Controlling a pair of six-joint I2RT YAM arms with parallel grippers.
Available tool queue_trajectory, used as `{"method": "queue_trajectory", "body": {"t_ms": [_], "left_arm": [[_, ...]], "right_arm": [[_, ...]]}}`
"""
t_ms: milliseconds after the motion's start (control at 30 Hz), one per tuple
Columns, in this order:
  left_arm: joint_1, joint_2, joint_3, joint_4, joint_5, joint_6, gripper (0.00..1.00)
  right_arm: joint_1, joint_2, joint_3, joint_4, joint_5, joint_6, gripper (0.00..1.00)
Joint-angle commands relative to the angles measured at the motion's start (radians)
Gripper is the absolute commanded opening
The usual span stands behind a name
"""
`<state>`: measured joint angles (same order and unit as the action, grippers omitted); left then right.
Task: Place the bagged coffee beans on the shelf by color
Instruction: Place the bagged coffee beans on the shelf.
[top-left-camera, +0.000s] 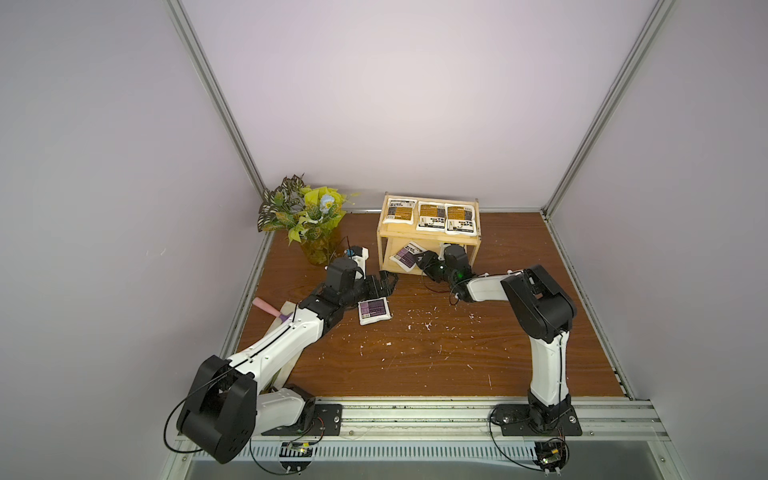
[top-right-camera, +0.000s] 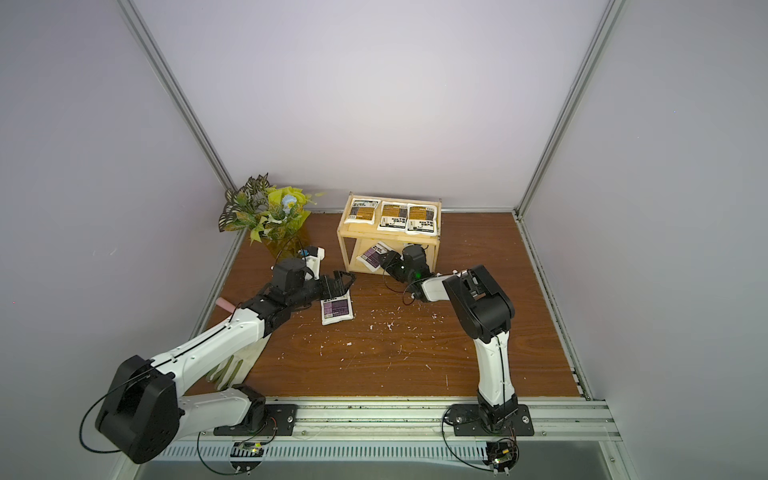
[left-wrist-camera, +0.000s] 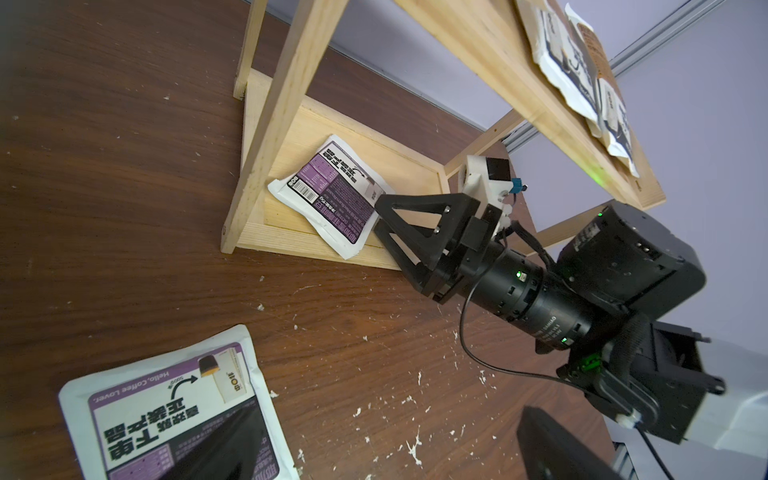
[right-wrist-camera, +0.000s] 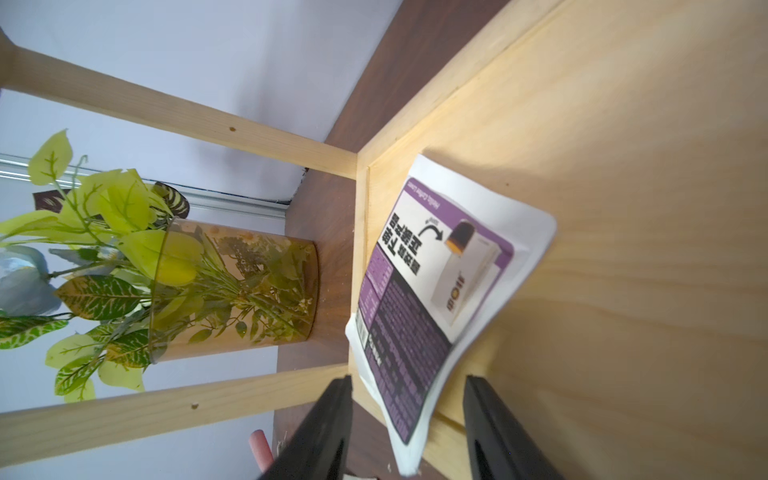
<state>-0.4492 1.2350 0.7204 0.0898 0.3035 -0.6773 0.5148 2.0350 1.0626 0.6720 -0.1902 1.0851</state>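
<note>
I see the shelf (top-left-camera: 432, 241) standing at the back of the tabletop (top-left-camera: 436, 365). It is pale bare wood, two tiers on thin posts.

The upper tier is full. Three orange-brown pouches (top-left-camera: 430, 216) lie flat side by side, white with black text and orange-brown and black label blocks.

On the lower tier, toward the end nearest the vase (top-left-camera: 316, 253), a purple pouch (right-wrist-camera: 436, 282) lies askew to the boards. It is white-edged, with a purple and black label, bold black characters and a picture of a small carton. Its near corner reaches the front lip.

My right pincer (right-wrist-camera: 407, 380) sits at the mouth of that tier. Its fingers (right-wrist-camera: 328, 424) are spread to either side of the pouch's near end, gripping nothing.

The second purple pouch (top-left-camera: 374, 311) lies flat on the tabletop in front of the shelf, well apart from it. It is label up, with the same purple and black print.

My left pincer (top-left-camera: 388, 281) hangs well above its far edge. In the left wrist view the fingers are spread wide, and one finger (left-wrist-camera: 224, 449) is a dark blur across the label. It does not touch the pouch.

White flecks (top-left-camera: 426, 326) dot the wood near it.
</note>
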Motion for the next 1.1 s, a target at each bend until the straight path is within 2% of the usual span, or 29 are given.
{"method": "queue_trajectory", "body": {"t_ms": [0, 1067], "left_arm": [[0.009, -0.004, 0.001, 0.023, 0.017, 0.004, 1.0], [0.009, -0.005, 0.025, 0.014, 0.024, 0.006, 1.0]], "right_arm": [[-0.004, -0.088, -0.016, -0.019, 0.024, -0.061, 0.51], [-0.007, 0.073, 0.16, -0.093, 0.013, -0.05, 0.51]]}}
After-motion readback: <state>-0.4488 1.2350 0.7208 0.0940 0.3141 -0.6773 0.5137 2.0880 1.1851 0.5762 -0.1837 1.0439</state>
